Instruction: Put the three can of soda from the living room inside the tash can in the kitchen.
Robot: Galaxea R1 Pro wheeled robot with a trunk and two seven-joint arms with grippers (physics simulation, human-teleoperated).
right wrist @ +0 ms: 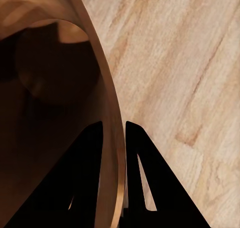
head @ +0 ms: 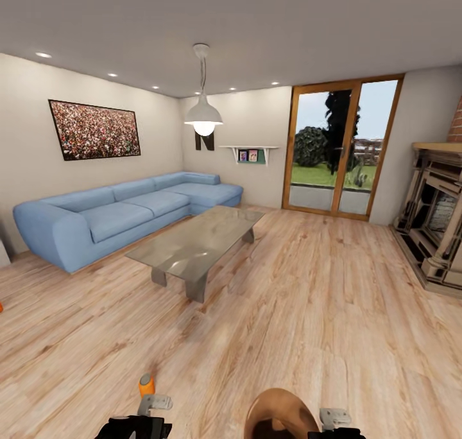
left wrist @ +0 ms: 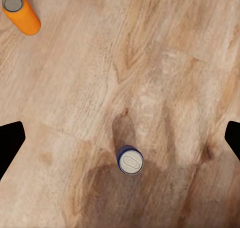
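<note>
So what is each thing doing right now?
Bin: held; right jaws shut on its wall.
Left jaws: open, empty.
Orange can: on floor, not held.
Blue can: upright on floor, not held.
Lamp: lit.
Door: shut.

Head view wide over floor (head: 308, 310); wrist views close, looking down.

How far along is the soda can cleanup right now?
Done: the right gripper is shut on the tash can wall. In hand: the open left gripper hangs over the floor, with an orange can of soda nearby. Left: no can visibly binned; all three, then the kitchen.
</note>
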